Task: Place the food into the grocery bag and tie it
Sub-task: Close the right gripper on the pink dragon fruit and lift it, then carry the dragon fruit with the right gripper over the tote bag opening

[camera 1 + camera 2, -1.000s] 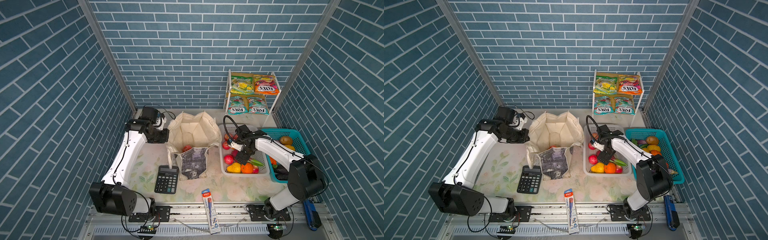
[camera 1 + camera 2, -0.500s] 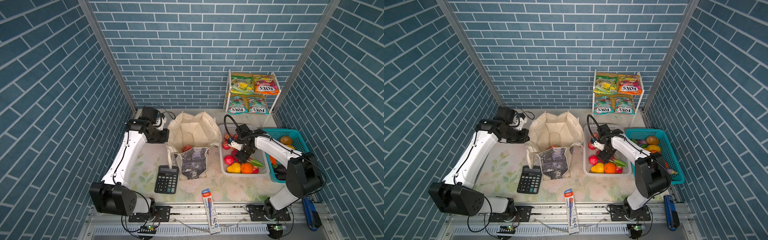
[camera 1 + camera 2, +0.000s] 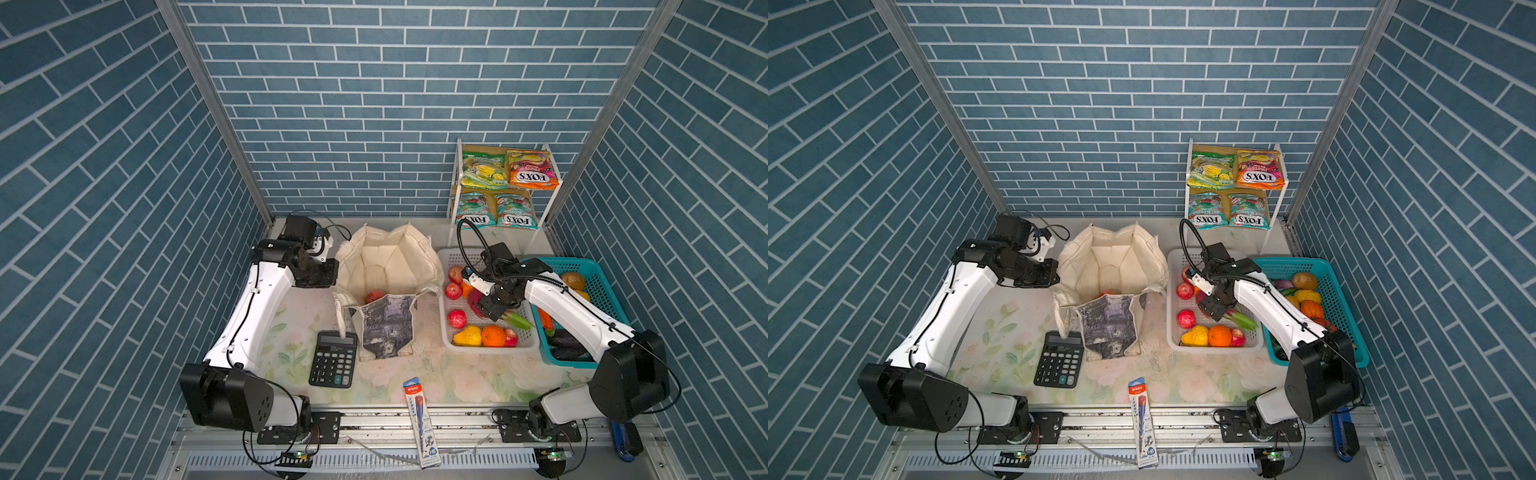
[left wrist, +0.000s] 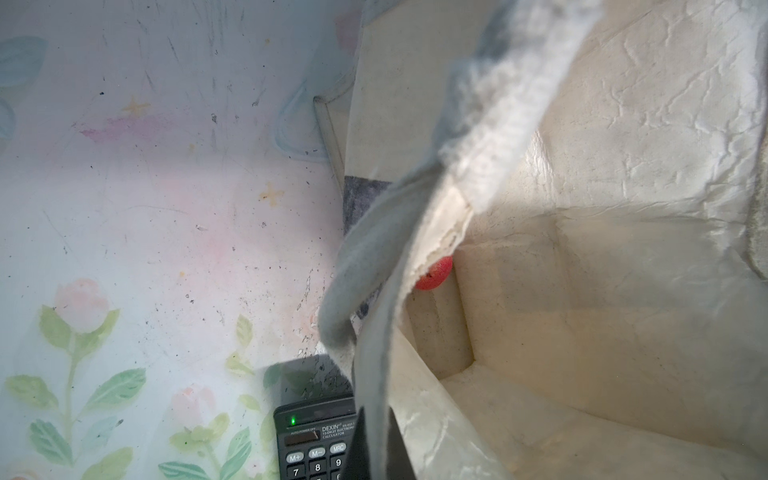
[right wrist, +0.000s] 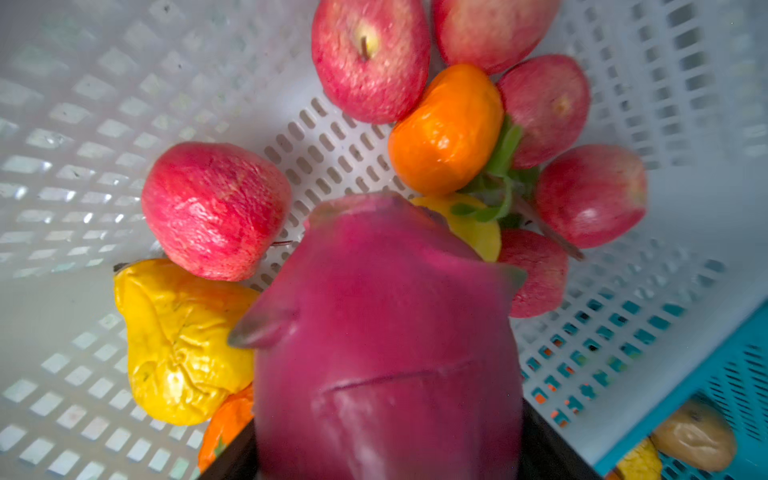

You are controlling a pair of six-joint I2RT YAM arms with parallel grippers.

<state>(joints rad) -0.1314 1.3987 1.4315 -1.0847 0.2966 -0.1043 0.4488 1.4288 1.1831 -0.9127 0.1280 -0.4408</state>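
A: Surface and room, quick.
B: Pale floral-print tabletop (image 3: 291, 349), scuffed, with blue brick walls (image 3: 374, 104) on three sides. A rack (image 3: 486, 147) stands at the back right, holding four candy packets (image 3: 532, 172).

A: Bag?
B: The grocery bag (image 3: 386, 266) stands mid-table with its mouth wide open. One red fruit (image 3: 374, 296) lies inside at the near wall. The calculator (image 3: 333, 359) is just in front, to the left, and the pencil pack (image 3: 422, 419) is at the front edge.

A: Left pincer?
B: The left gripper (image 3: 332, 275) is at the bag's left rim. In the wrist view its dark fingers (image 4: 361, 453) are clamped tight on the cream strap and rim fabric.

A: Right?
B: The right gripper (image 3: 486, 306) is over the white basket (image 3: 443, 320), just right of the bag. The teal basket (image 3: 602, 282) sits beside that. The jaws are closed around the dragon fruit (image 5: 386, 332), which fills the gap between them.

A: What do the wrist views add?
B: In both top views the arm covers most of the dragon fruit. The right wrist view shows it large and blurred, above the apples (image 5: 370, 62), an orange (image 5: 446, 129) and a wrinkled yellow fruit (image 5: 178, 340). The left wrist view shows the pinch itself, the red fruit half tucked behind the rim, and a green light on the calculator. Only the top views show the rack and the pencil pack.
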